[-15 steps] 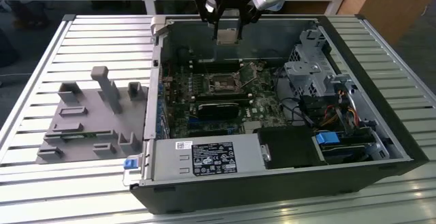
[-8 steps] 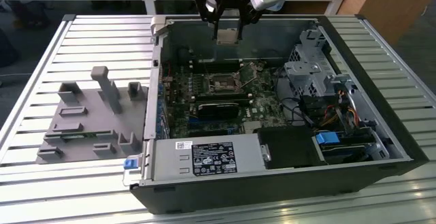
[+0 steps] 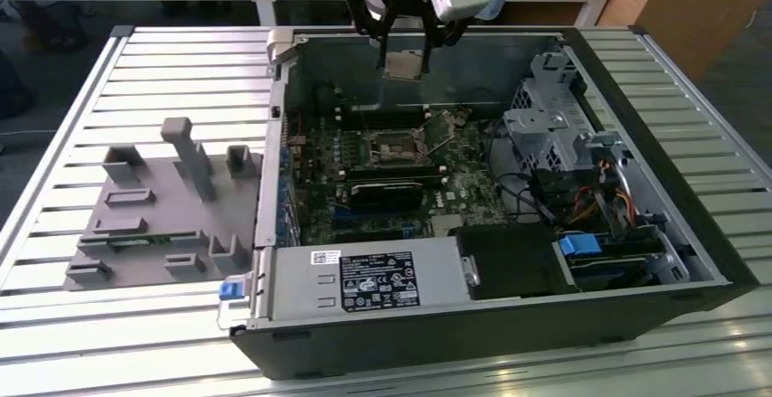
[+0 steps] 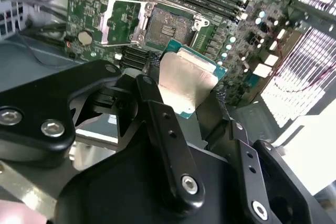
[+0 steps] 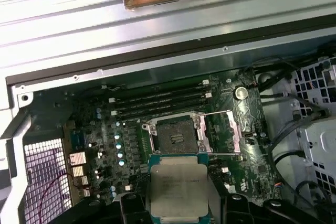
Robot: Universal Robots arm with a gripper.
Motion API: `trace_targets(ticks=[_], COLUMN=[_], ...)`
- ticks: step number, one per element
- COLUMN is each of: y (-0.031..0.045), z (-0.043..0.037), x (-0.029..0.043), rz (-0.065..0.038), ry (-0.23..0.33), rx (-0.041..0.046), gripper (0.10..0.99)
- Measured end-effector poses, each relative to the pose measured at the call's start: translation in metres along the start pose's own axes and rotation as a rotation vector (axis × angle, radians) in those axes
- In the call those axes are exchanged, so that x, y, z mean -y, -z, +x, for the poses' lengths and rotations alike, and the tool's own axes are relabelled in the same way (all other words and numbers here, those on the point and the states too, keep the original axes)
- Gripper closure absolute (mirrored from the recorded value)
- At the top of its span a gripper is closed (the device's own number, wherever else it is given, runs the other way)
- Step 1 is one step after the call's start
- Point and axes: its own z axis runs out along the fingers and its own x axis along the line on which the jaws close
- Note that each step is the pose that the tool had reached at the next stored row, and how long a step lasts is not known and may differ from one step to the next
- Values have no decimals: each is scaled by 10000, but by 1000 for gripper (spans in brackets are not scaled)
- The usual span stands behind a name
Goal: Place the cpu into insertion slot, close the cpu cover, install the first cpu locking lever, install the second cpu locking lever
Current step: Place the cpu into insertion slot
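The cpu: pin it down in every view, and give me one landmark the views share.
Exterior view: the cpu hangs in the end effector, top middle, above the open computer case.
Second wrist view: the cpu sits between the black fingers, close to the open socket.
First wrist view: the cpu shows its grey top, next to the socket.
Shared landmark: the socket on the board.

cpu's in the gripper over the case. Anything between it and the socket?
Nothing visible. The gripper holds the cpu above the open case. The insertion slot lies bare on the motherboard, and the cpu cover stands open to one side of it, off the slot.
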Motion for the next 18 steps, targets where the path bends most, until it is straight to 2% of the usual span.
trace_targets(ticks=[18], y=[-36], z=[-1], x=[3], rz=[-64], ry=[-3256], rx=[290], gripper=[557])
